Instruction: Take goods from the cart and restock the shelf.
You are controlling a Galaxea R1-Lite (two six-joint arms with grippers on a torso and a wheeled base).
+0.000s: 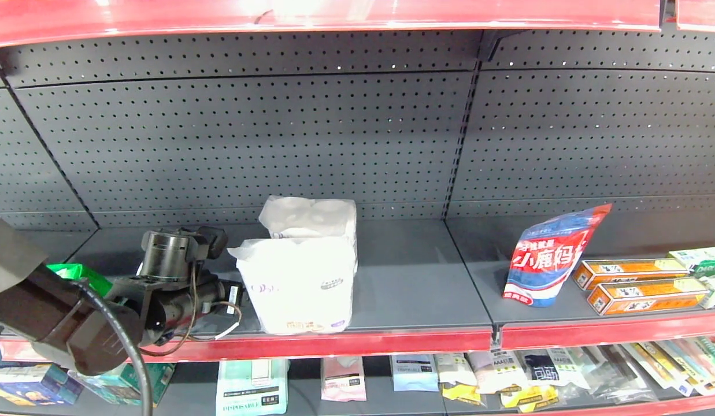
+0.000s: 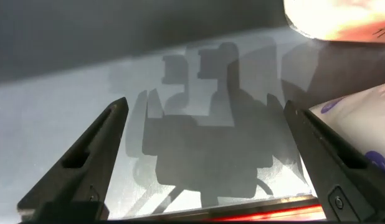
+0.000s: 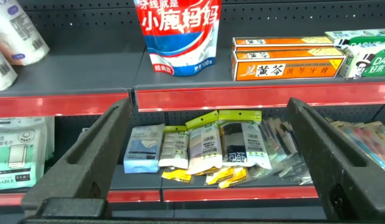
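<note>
Left claw spread, empty, low over shelf; tissue pack upright just beside it, probably not touching, set front-facing for display. Right claw also spread, empty, back from shelf

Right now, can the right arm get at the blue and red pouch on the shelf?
Probably yes. The right claw is open and points below the pouch, with nothing between them. The pouch stands near the front edge of the shelf, with orange boxes beside it.
</note>
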